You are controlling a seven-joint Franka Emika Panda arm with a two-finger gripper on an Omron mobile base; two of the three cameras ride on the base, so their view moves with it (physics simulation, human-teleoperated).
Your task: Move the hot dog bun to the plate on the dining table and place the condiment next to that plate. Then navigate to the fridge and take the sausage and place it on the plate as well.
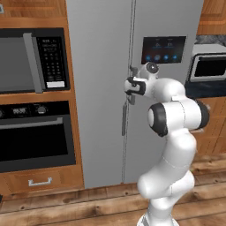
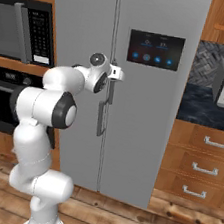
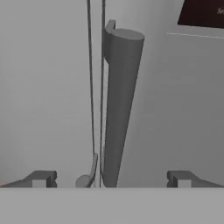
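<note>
Fridge (image 1: 101, 88) doors are shut and fill the middle of the left base view, tall and grey. The gripper (image 1: 129, 86) is in the middle of the frame, right at the line where the two doors meet, by the long door handle (image 1: 125, 117). A black oven (image 1: 35, 134) and a microwave (image 1: 33, 59) sit at the left.

From the right base view, the fridge stands in the middle, and the gripper (image 2: 120, 75) is up against the handle (image 2: 102, 115), which runs straight up and down. A dark screen (image 2: 155, 49) is on the right door. Wooden drawers (image 2: 199, 167) are at the lower right.

Seen from the hand view, the fingers (image 3: 41, 178) are spread wide with nothing in them. The handle (image 3: 120, 105) stands between them, running from bottom to top, a bit nearer the left finger.
</note>
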